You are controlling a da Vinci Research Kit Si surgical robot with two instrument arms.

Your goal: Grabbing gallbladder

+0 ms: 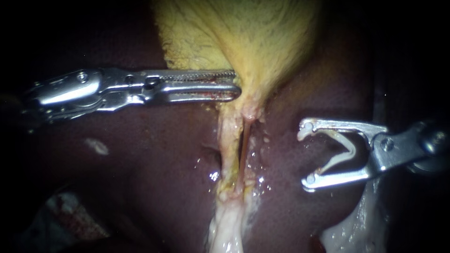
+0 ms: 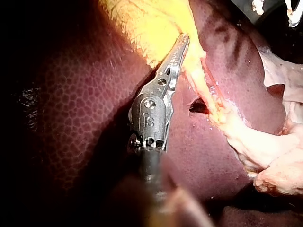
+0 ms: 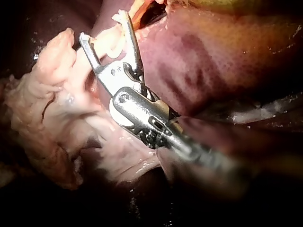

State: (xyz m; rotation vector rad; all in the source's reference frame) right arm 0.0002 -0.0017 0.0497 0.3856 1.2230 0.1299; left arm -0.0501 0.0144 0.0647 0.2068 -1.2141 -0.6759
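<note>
The yellow gallbladder point(image 1: 253, 37) hangs at the top centre and narrows to a neck. Below the neck run two pale tubes point(image 1: 228, 140) with a dark slit between them. My left instrument point(image 1: 236, 83) comes in level from the left. Its long toothed jaws lie together, tips just touching the gallbladder's left edge above the neck. In the left wrist view these jaws point(image 2: 182, 40) rest against the yellow tissue point(image 2: 151, 23). My right instrument point(image 1: 307, 154) hovers right of the tubes, apart from them. Its jaws stand wide and carry a white clip point(image 1: 348, 151) seated between them.
Dark maroon liver point(image 1: 140, 164) surrounds everything. Pale wet tissue point(image 1: 229, 229) trails down from the tubes, and more white tissue point(image 1: 356, 225) lies under the right instrument. In the right wrist view, lumpy pale tissue point(image 3: 52, 94) lies beside and ahead of the jaws point(image 3: 103, 26).
</note>
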